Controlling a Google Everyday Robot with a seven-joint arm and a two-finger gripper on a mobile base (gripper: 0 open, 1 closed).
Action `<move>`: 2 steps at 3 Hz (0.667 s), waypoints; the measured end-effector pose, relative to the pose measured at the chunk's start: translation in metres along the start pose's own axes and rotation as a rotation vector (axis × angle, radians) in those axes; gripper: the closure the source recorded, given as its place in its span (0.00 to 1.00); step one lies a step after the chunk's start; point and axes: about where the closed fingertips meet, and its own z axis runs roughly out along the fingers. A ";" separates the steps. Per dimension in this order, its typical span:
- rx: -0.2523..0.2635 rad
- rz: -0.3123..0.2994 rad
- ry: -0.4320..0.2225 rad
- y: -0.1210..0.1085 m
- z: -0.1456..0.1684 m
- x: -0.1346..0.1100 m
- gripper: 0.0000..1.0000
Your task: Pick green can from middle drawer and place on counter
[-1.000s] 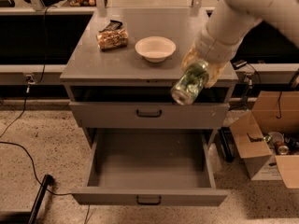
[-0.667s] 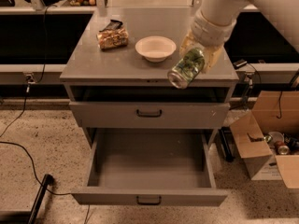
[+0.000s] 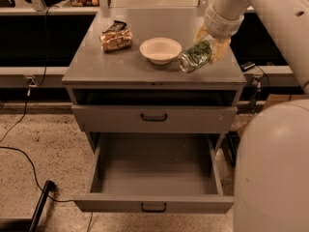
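Wide shallow grey metal middle drawer [image 3: 154,204] with a small dark bar handle, pulled out, nearest, straight below and in front of the round matte white bowl [image 3: 161,50]. Closed grey metal drawer front [image 3: 154,118] above it, same bar handle. Flat matte grey rectangular counter [image 3: 111,69] carries the bowl. Small glossy green can [image 3: 195,56], pale whitish markings, silver end, just right of the bowl, tilted with the silver end aimed down-left. Gripper [image 3: 208,45] with yellowish fingers [image 3: 222,47] clamped across the can's far half. Can looks lifted just off the counter, though contact is hard to judge. Smooth white cylindrical arm [image 3: 227,11] rises up-right of the bowl. Crinkly tan snack packet [image 3: 116,40] lies left of the bowl, slightly farther.
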 end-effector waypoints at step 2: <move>0.008 0.003 0.000 -0.005 0.007 0.004 0.58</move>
